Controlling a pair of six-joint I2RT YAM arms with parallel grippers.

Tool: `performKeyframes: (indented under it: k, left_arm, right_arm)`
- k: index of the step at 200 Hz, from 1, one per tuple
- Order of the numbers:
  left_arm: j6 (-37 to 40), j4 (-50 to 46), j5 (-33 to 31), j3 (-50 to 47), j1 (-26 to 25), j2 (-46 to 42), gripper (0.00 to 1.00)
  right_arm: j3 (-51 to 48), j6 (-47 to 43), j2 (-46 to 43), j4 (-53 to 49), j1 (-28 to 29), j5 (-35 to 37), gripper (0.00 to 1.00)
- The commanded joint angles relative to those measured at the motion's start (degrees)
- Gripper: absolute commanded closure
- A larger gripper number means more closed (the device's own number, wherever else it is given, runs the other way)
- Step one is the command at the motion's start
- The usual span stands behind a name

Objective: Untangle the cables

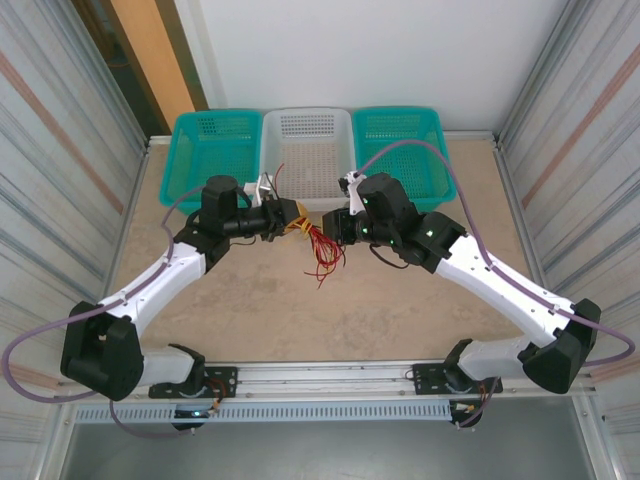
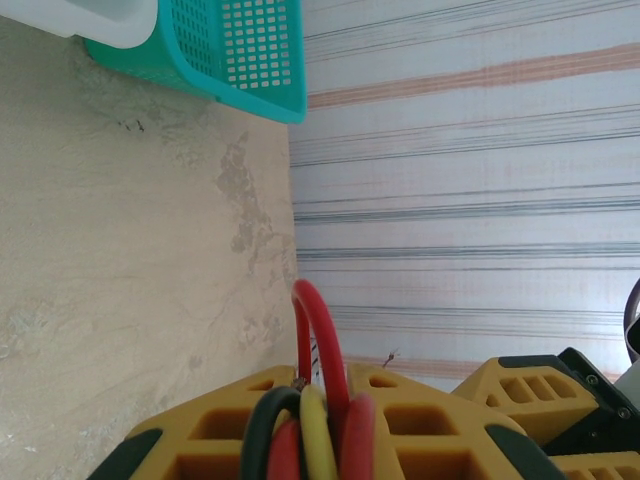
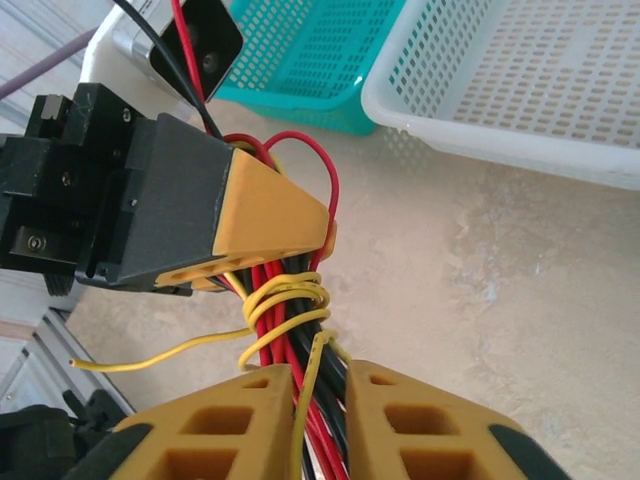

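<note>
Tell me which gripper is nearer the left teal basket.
Left. The left gripper sits just off the left teal basket, by its inner corner; the right gripper is farther over, before the white basket.

- Top view: high, behind the arms point(image 1: 480, 270), looking down on the whole table point(image 1: 250, 300).
- Wrist views: close, low, facing the baskets point(image 3: 560, 70); all three share the cables point(image 3: 290, 300).

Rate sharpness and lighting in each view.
Top external: even light, no glare, bundle of thin red, black and yellow wires sharp. Left wrist: wires close to the lens look soft. Right wrist: wires crisp, white mesh plastic basket bright.
</note>
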Motion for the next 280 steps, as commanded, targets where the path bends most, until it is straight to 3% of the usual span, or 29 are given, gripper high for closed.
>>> performKeyframes:
  k: [1, 22, 82, 120, 152, 187, 221, 280]
  left_arm:
    - [0.4, 2.9, 2.1, -0.2, 0.2, -0.1, 1.0]
    - [0.4, 3.4, 2.3, -0.4, 0.3, 0.0, 1.0]
    - [2.3, 7.7, 7.9, -0.5, 0.2, -0.5, 1.0]
    - [-0.7, 17.6, 11.8, -0.2, -0.3, -2.9, 1.0]
    - [-9.6, 34.1, 13.3, 1.4, -1.1, -2.5, 1.0]
    - [-18.8, 53.3, 10.0, 3.0, -1.7, -0.5, 1.0]
    - [-29.5, 73.3, 5.5, 6.6, -2.8, 5.2, 1.0]
    - [-24.5, 73.6, -2.4, 14.5, -5.5, 8.1, 1.0]
  right_arm:
    - [0.9, -0.8, -0.8, -0.8, -0.2, 0.9, 0.88]
    - [1.4, -1.1, -0.6, -1.2, -0.2, 1.0, 1.0]
    - [5.4, -3.7, 0.2, -2.8, -4.5, -2.7, 1.0]
    - [7.0, -4.6, 2.0, -1.5, -10.9, -12.7, 1.0]
    - [4.6, -1.3, 4.3, 6.0, -18.3, -29.7, 1.0]
    - [-0.5, 5.5, 5.4, 18.4, -22.4, -40.3, 1.0]
    - [-4.3, 10.6, 5.4, 27.4, -24.2, -44.9, 1.0]
    - [-14.6, 23.2, 5.6, 47.6, -24.4, -44.3, 1.0]
